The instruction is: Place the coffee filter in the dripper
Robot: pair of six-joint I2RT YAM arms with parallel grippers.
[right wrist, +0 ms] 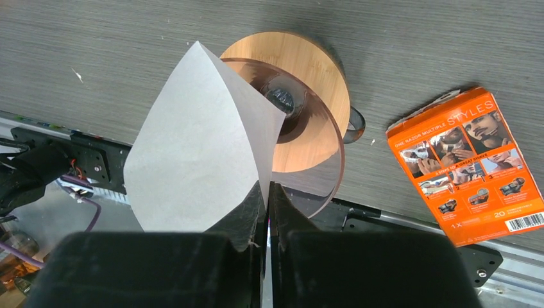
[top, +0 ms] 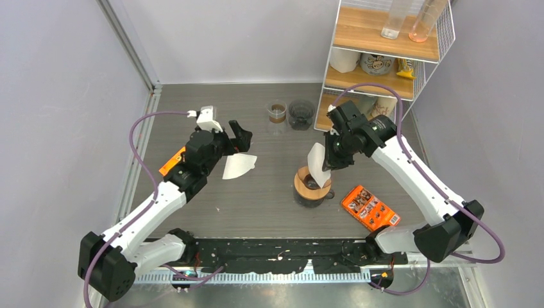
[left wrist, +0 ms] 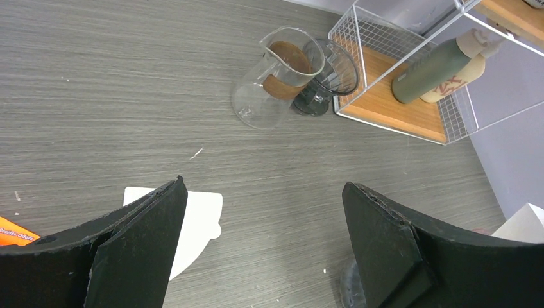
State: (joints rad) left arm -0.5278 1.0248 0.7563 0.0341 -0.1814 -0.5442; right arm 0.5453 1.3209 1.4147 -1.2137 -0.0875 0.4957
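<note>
1. Where the right gripper [top: 333, 157] [right wrist: 268, 192] hangs above mid-table, its jaws are clamped together on one edge of the coffee filter [top: 316, 163] [right wrist: 199, 147].
2. Coffee filter: white paper cone, held tilted and partly opened. Its lower end is over the mouth of the dripper [top: 312, 186] [right wrist: 301, 96]. Whether it touches the rim cannot be told.
3. Dripper: amber translucent cone with a wooden collar, upright on a dark glass server with a side handle.
4. Left gripper [top: 238, 138] [left wrist: 266, 192]: jaws wide apart, holding nothing, above the table's left half.
5. Second paper filter [top: 238, 165] [left wrist: 199, 224]: flat on the table, just below the left gripper.
6. Orange box [top: 371, 207] [right wrist: 478, 170]: lying flat, to the right of the dripper and apart from it.
7. Glass carafe [top: 277, 113] [left wrist: 276, 80] and dark glass vessel [top: 301, 114] [left wrist: 327, 77]: side by side at the far edge.
8. Wire shelf rack [top: 385, 51] [left wrist: 398, 109]: wooden shelves, far right corner, just beside the dark vessel.
</note>
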